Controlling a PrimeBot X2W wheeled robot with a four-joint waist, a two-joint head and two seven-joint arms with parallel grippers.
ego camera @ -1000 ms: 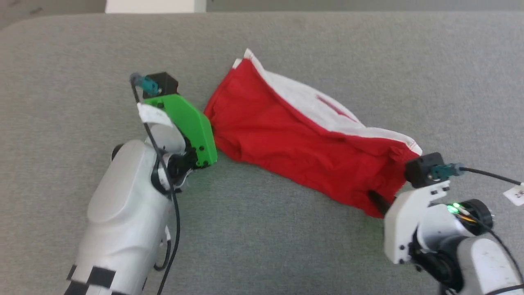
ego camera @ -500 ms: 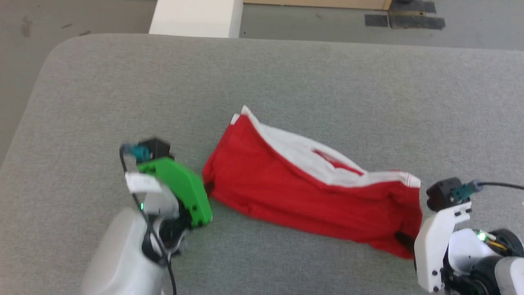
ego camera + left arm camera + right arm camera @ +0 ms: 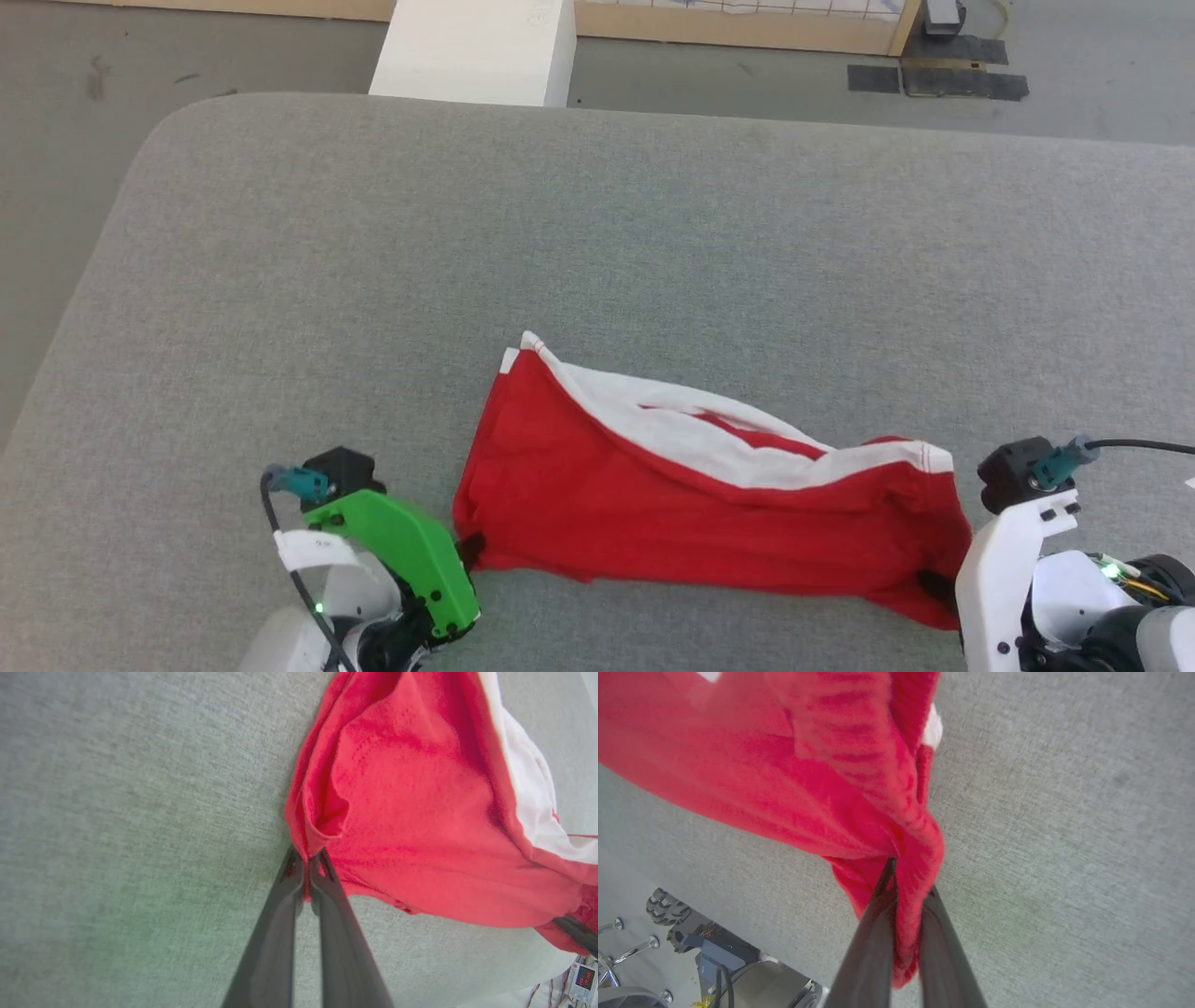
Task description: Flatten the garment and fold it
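garment [image 3: 672, 513] pulled straighter, less slanted

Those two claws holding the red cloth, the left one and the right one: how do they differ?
The left gripper wears a green shell; the right gripper a white shell. The left gripper nips the garment's edge with its very tips; the right gripper has cloth bunched deeper between its fingers, spilling over one. Both are shut on the garment, at opposite ends, with long dark fingers.
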